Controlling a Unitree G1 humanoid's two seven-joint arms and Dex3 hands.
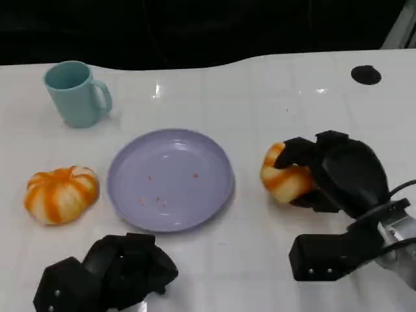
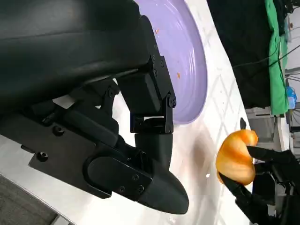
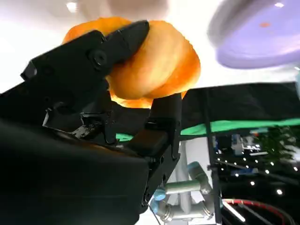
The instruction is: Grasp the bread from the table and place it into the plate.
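Your left hand [image 1: 107,276] is hovering curled above the white counter [image 1: 260,97], holding nothing. Your right hand [image 1: 325,172] is gripping the golden-orange bread roll [image 1: 284,179] just right of the lavender round plate [image 1: 170,180].

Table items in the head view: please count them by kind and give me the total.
Bread: 2, one gripped by the right hand at, one lying free at
Plate: 1
Mug: 1
Black round mark: 1
Total: 5
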